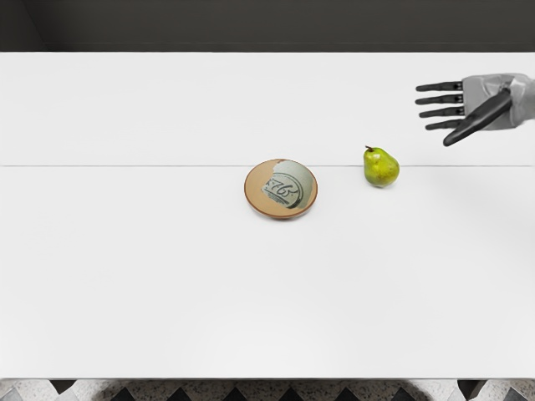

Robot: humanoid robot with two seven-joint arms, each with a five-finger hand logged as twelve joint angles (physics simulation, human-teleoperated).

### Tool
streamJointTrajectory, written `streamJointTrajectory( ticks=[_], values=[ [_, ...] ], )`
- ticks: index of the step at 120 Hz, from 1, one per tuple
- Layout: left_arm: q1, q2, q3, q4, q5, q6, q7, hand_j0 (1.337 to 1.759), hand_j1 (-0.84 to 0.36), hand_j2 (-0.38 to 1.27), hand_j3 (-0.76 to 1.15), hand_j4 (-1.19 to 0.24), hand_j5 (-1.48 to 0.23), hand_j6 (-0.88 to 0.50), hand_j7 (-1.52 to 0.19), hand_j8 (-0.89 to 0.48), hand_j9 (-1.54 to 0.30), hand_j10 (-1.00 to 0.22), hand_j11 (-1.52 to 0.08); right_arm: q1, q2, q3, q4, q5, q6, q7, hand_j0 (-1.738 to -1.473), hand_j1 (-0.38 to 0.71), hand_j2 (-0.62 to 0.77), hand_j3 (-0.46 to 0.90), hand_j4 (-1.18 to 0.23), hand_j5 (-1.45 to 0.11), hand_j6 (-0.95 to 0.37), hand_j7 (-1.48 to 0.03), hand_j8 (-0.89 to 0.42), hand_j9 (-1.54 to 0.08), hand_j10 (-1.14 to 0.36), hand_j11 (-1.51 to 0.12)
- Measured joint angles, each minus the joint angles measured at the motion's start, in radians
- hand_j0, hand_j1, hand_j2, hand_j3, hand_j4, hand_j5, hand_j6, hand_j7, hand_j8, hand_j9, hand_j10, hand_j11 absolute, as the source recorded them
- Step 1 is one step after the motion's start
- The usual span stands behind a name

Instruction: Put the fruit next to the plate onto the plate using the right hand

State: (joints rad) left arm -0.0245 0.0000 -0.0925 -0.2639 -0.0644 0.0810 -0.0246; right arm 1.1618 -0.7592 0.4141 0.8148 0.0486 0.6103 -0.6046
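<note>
Right hand (481, 107) at the far right of the head view, arm cut off by the picture's right edge. Hovers above the white surface (167, 284), touching nothing. Four dark fingers (439, 99) stretched straight out and spread, pointing to the picture's left; thumb slanting down beneath them. All apart, nothing clasped.

Below the fingertips and a little ahead of them: the pear (380, 167), green-yellow with a short dark stem. Stands upright on the surface, stem up, well apart from the hand.

Farther out from the hand in the same direction, past the pear: the plate (281, 189). Round, brown-rimmed, grey-green inside with a dark painted mark. Lies flat on the surface, its face bare. Near the pear but apart from it, with a strip of white surface between the two. Pear thus between hand and plate, off the plate, on the side of it nearer the hand.

A thin straight seam across the surface, lower than the hand, running behind the pear and the plate's far rim. Beyond the surface's far edge, above the hand, a dark band of background; along the near edge, farthest from the hand, a strip of checkered floor.
</note>
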Motion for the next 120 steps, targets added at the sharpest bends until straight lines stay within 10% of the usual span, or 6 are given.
streamJointTrajectory(
  ticks=[26, 59, 120],
  values=[
    [0.000, 0.000, 0.000, 0.000, 0.000, 0.000, 0.000, 1.658, 0.35, 0.00, 0.00, 0.00, 0.00, 0.00, 0.00, 0.00, 0.00, 0.00, 0.00, 0.079, 0.060, -0.037, -0.015, -0.076, 0.001, -0.005, -1.658, -0.33, 0.00, 0.00, -0.02, -0.02, -0.02, -0.02, -0.02, -0.02, -0.02, -0.02],
    [0.000, 0.000, 0.000, 0.000, 0.000, 0.000, 0.000, 1.658, 0.35, 0.00, 0.00, 0.00, 0.00, 0.00, 0.00, 0.00, 0.00, 0.00, 0.00, 0.435, 0.316, -0.626, 0.097, -0.249, -0.295, -0.006, -1.658, -0.33, 0.00, 0.00, -0.02, -0.03, -0.02, -0.03, -0.02, -0.03, -0.02, -0.03],
    [0.000, 0.000, 0.000, 0.000, 0.000, 0.000, 0.000, 1.658, 0.35, 0.00, 0.00, 0.00, 0.00, 0.00, 0.00, 0.00, 0.00, 0.00, 0.00, 0.320, 0.569, -0.854, -0.037, -0.326, -0.675, -0.006, -1.658, -0.32, 0.00, 0.00, -0.03, -0.04, -0.03, -0.04, -0.03, -0.04, -0.03, -0.04]
  ],
)
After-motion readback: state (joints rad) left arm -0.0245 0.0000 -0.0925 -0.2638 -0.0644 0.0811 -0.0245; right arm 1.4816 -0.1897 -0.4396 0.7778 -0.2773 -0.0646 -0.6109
